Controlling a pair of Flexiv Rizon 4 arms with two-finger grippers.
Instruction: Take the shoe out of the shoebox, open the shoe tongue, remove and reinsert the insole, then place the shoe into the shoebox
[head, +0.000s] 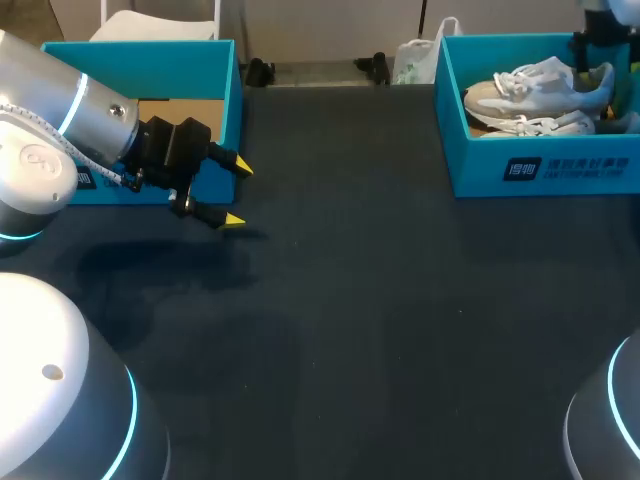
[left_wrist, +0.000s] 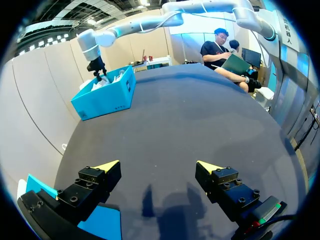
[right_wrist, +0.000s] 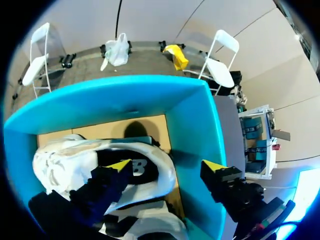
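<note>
Two white shoes (head: 540, 88) lie in the teal shoebox (head: 545, 165) at the table's far right. My right gripper (right_wrist: 166, 165) hangs open inside that box, touching nothing. One finger is over the dark opening of the upper white shoe (right_wrist: 65, 160); the other is near the box's teal wall (right_wrist: 192, 125). My left gripper (head: 238, 193) stands open and empty over the table at the left, seen likewise in the left wrist view (left_wrist: 157, 166). From there the shoebox (left_wrist: 107, 97) sits far ahead with my right arm (left_wrist: 95, 50) above it.
A second open teal box (head: 150, 60) with a brown cardboard floor stands at the far left, right behind my left gripper. The dark table top (head: 380, 300) stretches between the two boxes.
</note>
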